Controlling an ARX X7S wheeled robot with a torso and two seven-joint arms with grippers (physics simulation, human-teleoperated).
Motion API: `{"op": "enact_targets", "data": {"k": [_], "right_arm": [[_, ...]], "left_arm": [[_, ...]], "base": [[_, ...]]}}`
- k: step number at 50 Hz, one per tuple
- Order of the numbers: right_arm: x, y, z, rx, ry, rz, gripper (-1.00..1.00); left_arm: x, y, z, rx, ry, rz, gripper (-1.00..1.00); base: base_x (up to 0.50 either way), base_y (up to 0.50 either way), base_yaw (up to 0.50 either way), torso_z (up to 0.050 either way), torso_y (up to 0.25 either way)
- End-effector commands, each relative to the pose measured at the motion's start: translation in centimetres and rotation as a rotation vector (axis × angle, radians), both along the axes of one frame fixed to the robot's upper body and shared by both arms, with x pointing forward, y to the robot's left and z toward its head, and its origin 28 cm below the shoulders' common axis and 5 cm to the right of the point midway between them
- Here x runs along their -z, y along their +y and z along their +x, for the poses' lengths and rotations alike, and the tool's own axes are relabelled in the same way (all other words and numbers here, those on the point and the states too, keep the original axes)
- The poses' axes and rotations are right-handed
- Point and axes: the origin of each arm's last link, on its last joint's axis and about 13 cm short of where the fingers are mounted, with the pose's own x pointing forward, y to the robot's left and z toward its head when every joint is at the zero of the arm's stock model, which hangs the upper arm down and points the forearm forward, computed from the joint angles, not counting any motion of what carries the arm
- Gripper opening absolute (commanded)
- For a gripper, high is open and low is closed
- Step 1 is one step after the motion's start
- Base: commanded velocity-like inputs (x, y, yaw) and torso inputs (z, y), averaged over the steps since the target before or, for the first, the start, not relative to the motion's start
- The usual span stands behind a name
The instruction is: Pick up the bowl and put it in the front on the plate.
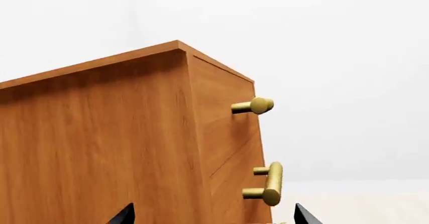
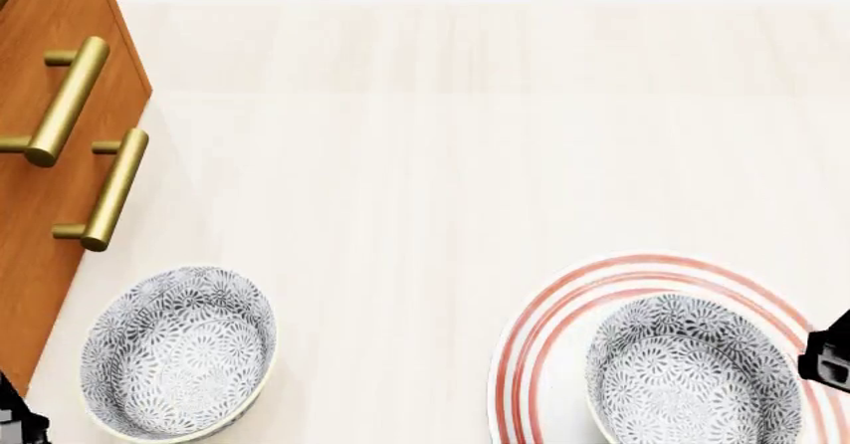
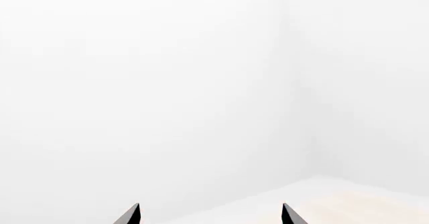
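In the head view a grey floral bowl (image 2: 179, 352) stands on the pale table at the near left, beside the cabinet. A second bowl (image 2: 694, 374) of the same look sits upright inside the red-ringed plate (image 2: 531, 336) at the near right. Nothing holds either bowl. My left gripper (image 1: 213, 218) is open with nothing between its dark fingertips, and it faces the cabinet's corner. My right gripper (image 3: 211, 216) is open and empty too, facing a white wall. Only a dark bit of each arm shows in the head view, the left arm (image 2: 14, 422) and the right arm (image 2: 830, 356).
A wooden cabinet (image 2: 40, 86) with brass bar handles (image 2: 64, 101) stands along the table's left side, and shows close in the left wrist view as the cabinet (image 1: 100, 143). The pale wooden table (image 2: 452, 165) stretches back to a white wall.
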Motion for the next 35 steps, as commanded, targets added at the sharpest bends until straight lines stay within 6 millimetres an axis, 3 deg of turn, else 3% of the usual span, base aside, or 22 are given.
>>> {"op": "enact_targets", "data": {"k": [1,10,19,35], "right_arm": [[2.9,1.7,-1.6,0.069,-0.119,-0.065,1.00],[3.9,2.7,-0.9,0.064,-0.097,-0.043,1.00],[3.5,3.6,-0.3,0.056,-0.117,-0.022,1.00],[3.6,3.9,-0.3,0.047,-0.120,-0.007,1.00]], "left_arm": [[0.1,2.0,-1.4,-0.157,-0.096,0.039,1.00],[-1.7,3.9,-1.9,-0.270,-0.180,0.062,1.00],[-1.9,5.7,-2.3,-0.365,-0.214,0.056,1.00],[-2.0,5.7,-2.0,-0.369,-0.222,0.050,1.00]], "base": [[0.00,0.00,0.00,0.000,0.000],[0.00,0.00,0.00,0.000,0.000],[0.00,0.00,0.00,0.000,0.000],[0.00,0.00,0.00,0.000,0.000]]}}
